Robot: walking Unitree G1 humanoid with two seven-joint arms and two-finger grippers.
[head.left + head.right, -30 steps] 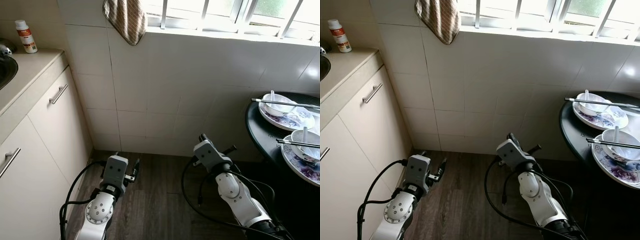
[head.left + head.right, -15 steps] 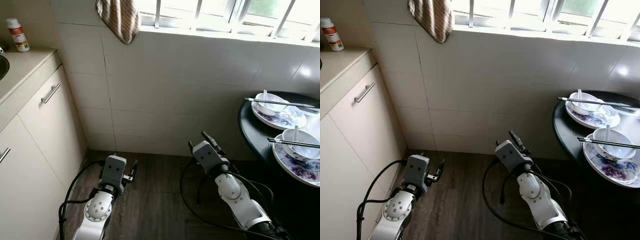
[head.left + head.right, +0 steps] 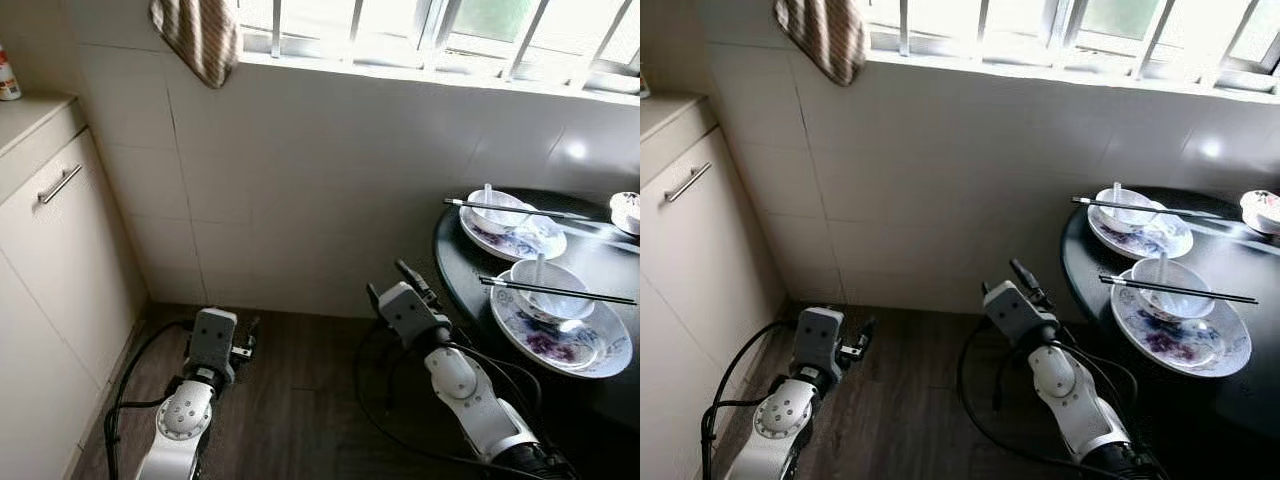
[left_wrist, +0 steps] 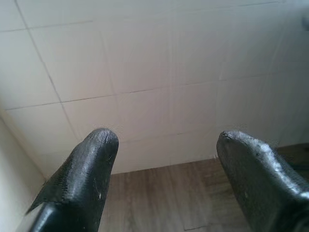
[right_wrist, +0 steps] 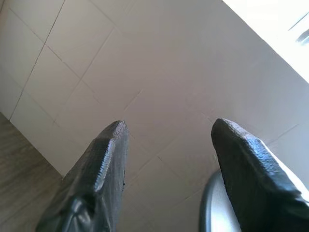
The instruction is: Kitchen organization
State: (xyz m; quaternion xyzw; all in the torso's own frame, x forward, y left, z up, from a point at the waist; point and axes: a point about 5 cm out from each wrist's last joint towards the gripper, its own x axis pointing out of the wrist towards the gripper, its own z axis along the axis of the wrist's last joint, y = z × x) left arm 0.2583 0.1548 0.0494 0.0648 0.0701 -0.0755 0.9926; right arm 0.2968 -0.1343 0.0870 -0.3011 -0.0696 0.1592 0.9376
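A round black table [image 3: 452, 262] stands at the right. On it, a flowered plate [image 3: 590, 352] carries a white bowl [image 3: 548, 292] with a spoon and a pair of chopsticks [image 3: 560, 291] laid across. Behind it a second plate [image 3: 515, 243] holds another bowl [image 3: 494, 213] with chopsticks [image 3: 515, 210] on top. My right gripper [image 3: 403, 276] is held level, above table-top height, just left of the table, open [image 5: 169, 130] and holding nothing. Farther left, my left gripper [image 3: 249, 332] is also at about table-top height, open [image 4: 165, 141] and facing the tiled wall.
A cream cabinet [image 3: 50, 240] with a bar handle [image 3: 59, 184] lines the left side. A striped towel [image 3: 195, 36] hangs from the barred window sill. A small dish [image 3: 627, 210] sits at the table's far right. Wood floor [image 3: 300, 400] lies between the arms.
The whole picture has shifted: the camera turned right, so the table sits further in and the counter and sink slid off to the left. Both arms keep much the same pose.
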